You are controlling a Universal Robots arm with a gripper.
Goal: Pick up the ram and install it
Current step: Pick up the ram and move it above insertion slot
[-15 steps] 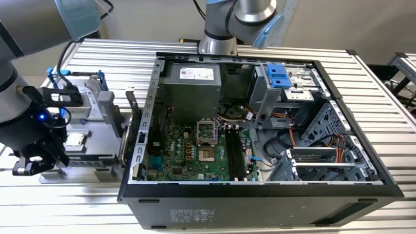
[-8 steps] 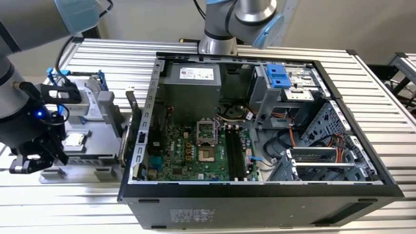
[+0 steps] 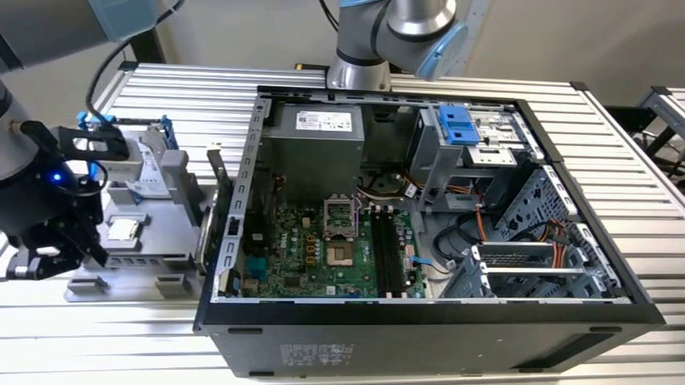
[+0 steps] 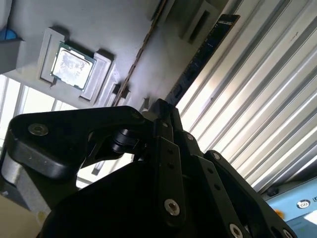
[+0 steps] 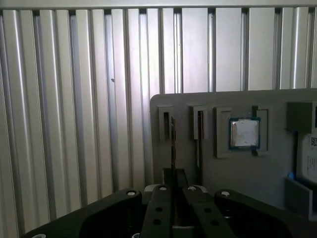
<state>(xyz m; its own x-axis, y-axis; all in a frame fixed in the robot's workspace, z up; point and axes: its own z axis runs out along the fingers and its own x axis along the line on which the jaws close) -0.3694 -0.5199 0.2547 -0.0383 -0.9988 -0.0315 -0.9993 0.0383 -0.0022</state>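
the whole job sits on a silver table [image 3: 599, 160] of long ribbed metal slats, running side by side. two big things lie directly on it. toward the exterior view's left is a flat grey holder plate [image 3: 160, 241] with raised pockets and slots; in the first wrist view its edge lies square across the slats. just beside it, toward the exterior view's right, stands an open black computer case [image 3: 428, 325]. the arm's base [image 3: 358, 72] stands at the far edge.
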